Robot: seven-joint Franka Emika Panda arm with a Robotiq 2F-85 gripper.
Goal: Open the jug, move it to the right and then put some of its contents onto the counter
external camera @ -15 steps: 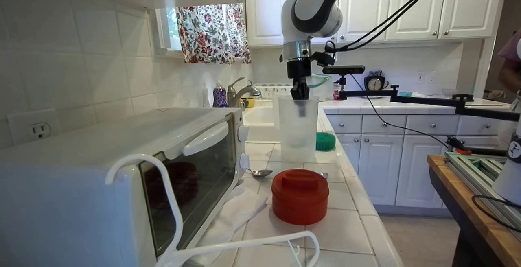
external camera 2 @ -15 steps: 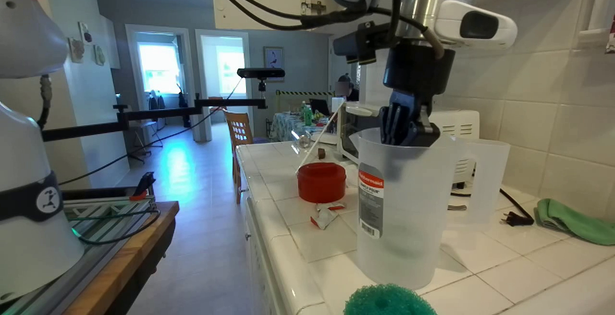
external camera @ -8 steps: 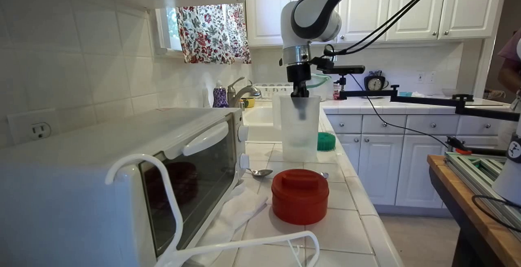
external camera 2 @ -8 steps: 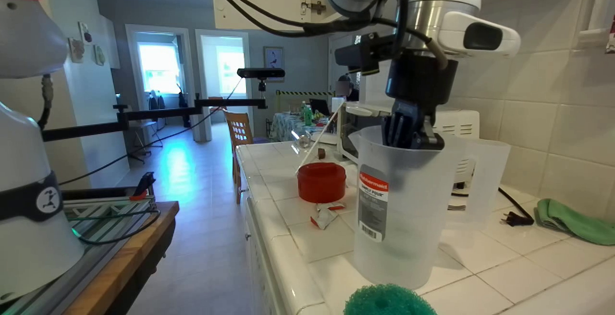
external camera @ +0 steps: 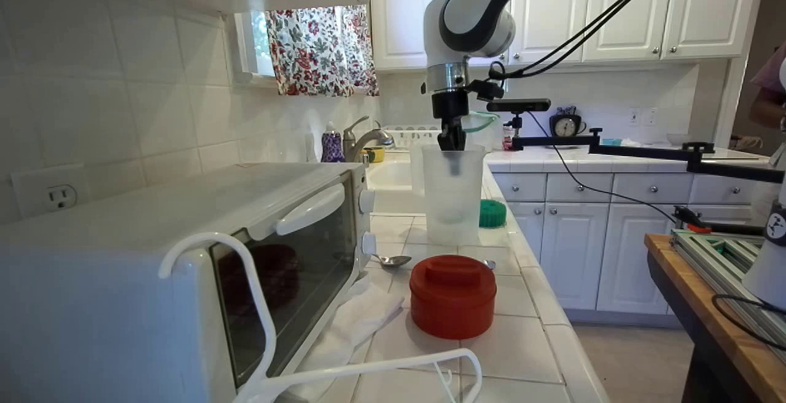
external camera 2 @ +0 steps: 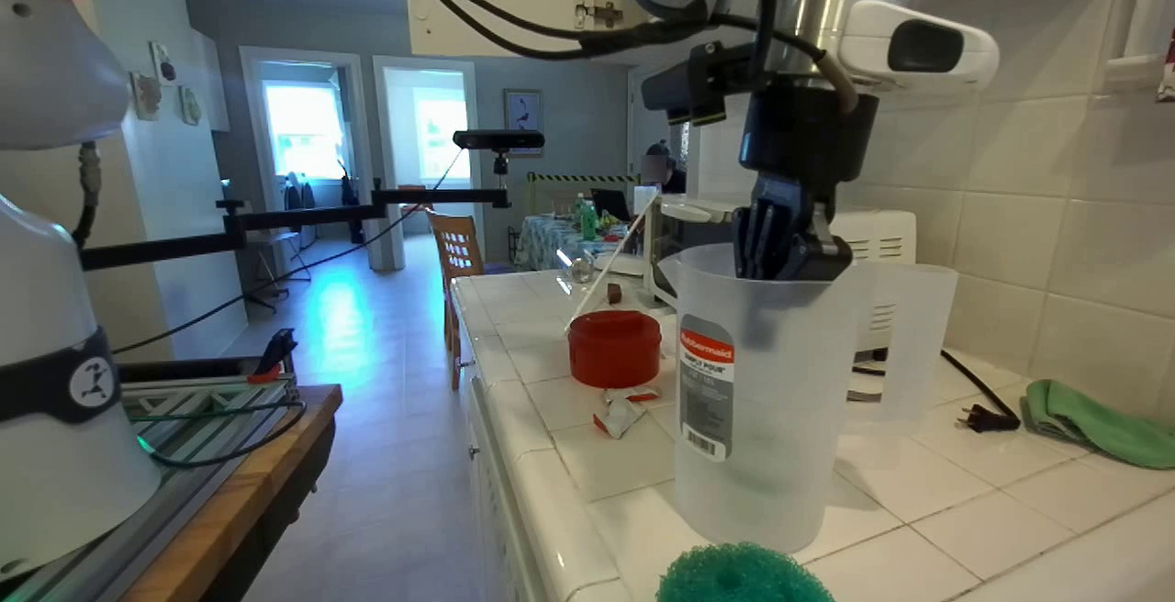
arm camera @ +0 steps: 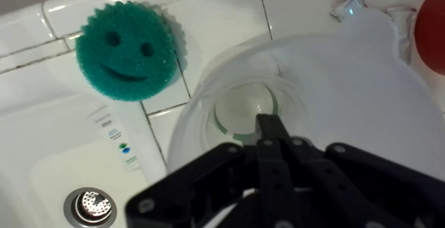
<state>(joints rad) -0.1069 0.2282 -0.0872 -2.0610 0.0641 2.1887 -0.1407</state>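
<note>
One open jug (external camera 2: 771,418), one gripper (arm camera: 272,126) dipped in its mouth

So the jug is standing upright on the white tiled counter (external camera 2: 624,469), and in both exterior views the gripper's fingers (external camera 2: 776,239) drop below its rim. You can see them as a dark blur through the frosty plastic. Jaws are together, tips side by side, and honestly I can't tell if they're touching the inside wall. Same for the contents: the wrist view looks down on a pale round bottom with broken green arcs, and I can't make out what that is.

The round red container (external camera 2: 614,350) is closed, sitting on the counter apart from the jug with a couple of little wrappers (external camera 2: 620,414) between the two. On the jug's other side there's a green scrubber (arm camera: 127,52) with a smiley face, right by the sink (arm camera: 52,158). The handle (external camera 2: 921,345) points toward the tiled wall (external camera 2: 1019,217), and the side has a red and grey Rubbermaid label (external camera 2: 707,391).

Also around: a big white oven (external camera: 153,206) in an exterior view, with a spoon (external camera: 393,261) just beside it and a white hanger (external camera: 393,363) up close. Over near the wall there's a black plug (external camera 2: 990,418) and a green cloth (external camera 2: 1092,423).
</note>
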